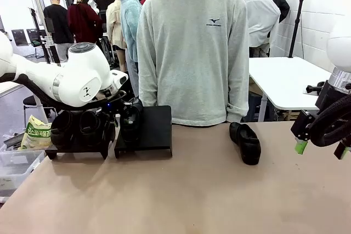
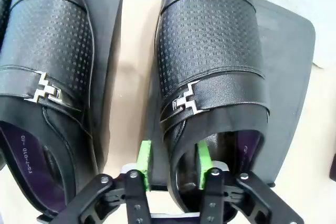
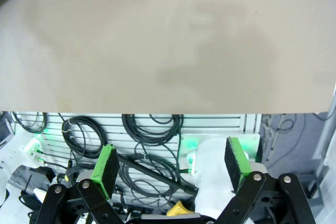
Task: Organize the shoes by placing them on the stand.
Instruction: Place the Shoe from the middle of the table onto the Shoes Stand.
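While the left claw (image 2: 173, 163) straddles the heel rim of a buckled shoe (image 2: 210, 77) on the right stand (image 1: 155, 130), its green pads look slightly parted from the leather, so I cannot tell if it grips. Beside it, the left stand (image 1: 77, 147) near the bench's (image 1: 181, 190) far left edge carries more shoes. Another shoe lies far right of centre, with open bench all around. Off the right edge, the right claw (image 3: 170, 163) hangs released.

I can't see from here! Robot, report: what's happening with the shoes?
Left hand straddling the heel wall of a shoe on the stand. Right hand open, empty. One shoe waiting on table. Nothing blocking.
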You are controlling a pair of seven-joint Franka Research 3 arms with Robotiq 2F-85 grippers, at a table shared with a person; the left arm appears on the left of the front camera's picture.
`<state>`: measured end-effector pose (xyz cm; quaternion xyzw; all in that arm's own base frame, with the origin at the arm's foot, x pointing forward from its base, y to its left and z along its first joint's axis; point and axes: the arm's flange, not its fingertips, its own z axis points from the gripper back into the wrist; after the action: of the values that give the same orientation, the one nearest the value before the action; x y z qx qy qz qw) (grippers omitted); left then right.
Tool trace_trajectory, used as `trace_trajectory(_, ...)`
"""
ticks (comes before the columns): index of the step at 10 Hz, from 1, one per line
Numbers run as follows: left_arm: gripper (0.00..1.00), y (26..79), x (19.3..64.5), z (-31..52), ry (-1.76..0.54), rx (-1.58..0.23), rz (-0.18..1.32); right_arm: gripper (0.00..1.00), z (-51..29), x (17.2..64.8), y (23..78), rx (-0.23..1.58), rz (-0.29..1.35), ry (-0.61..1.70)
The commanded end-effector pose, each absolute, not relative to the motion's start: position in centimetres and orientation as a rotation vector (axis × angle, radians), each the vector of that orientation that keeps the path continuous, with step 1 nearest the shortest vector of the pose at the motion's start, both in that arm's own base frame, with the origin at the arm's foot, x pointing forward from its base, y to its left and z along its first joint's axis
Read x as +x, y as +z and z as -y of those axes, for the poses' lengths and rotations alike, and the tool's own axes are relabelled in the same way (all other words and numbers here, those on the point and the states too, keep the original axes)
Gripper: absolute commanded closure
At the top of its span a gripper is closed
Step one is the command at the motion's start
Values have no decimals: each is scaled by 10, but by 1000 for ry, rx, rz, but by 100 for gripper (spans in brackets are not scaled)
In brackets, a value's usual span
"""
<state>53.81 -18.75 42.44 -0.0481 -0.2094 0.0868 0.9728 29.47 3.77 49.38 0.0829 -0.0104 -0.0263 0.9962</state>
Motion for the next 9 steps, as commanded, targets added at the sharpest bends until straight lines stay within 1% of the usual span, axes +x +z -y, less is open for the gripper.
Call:
trace_trajectory(1,0,430,541,187,151,-96,427,0,-37,294,493,170,16,-40)
trace_trajectory(3,0,445,532,186,142,-99,448,0,-37,294,493,170,16,-40)
trace_trajectory(6,0,451,527,184,157,-96,451,0,-37,294,493,170,16,-40)
trace_trajectory(7,0,451,529,180,194,-94,385,0,-37,294,493,170,16,-40)
trace_trajectory(8,0,451,532,187,150,-99,467,0,-37,294,493,170,16,-40)
trace_trajectory(9,0,451,532,187,150,-99,467,0,-37,294,493,170,16,-40)
